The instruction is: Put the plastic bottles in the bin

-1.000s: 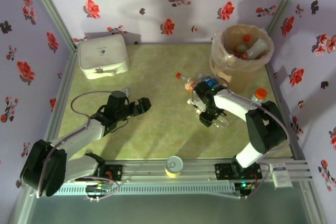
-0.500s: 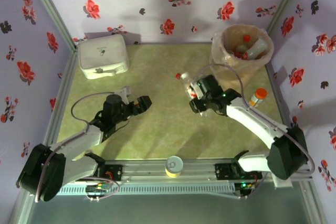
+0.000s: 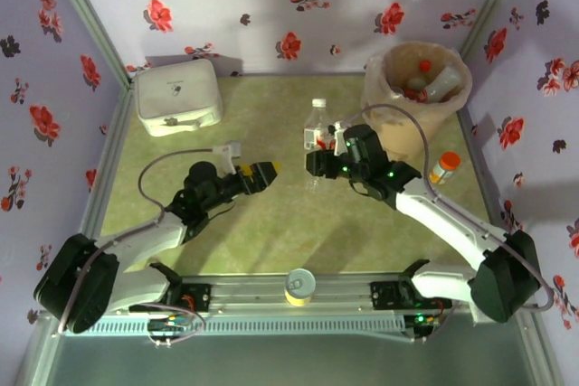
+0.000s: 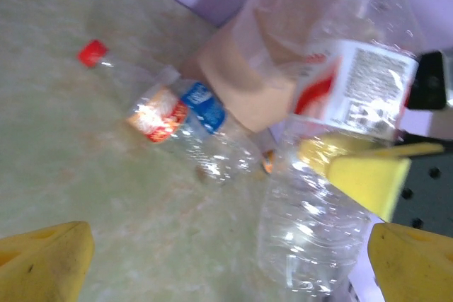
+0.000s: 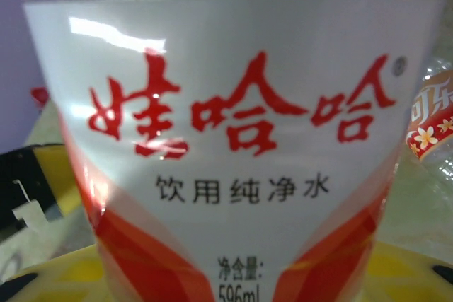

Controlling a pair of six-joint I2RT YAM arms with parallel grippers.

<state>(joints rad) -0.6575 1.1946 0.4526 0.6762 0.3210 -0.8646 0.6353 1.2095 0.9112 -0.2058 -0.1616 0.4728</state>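
One clear plastic bottle (image 3: 315, 127) with a red-and-white label is upright mid-table, pinched by the right gripper (image 3: 314, 164), left of the round beige bin (image 3: 399, 126); the left gripper (image 3: 270, 169) hangs spread wide.

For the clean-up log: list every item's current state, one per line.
Left pincer: open, empty.
Right pincer: shut on white-capped bottle, held upright.
Red-capped bottle: lying down.
Blue-labelled bottle: lying down.
Bin: lined, bottles inside.
White box: closed.
Orange-capped vial: upright.
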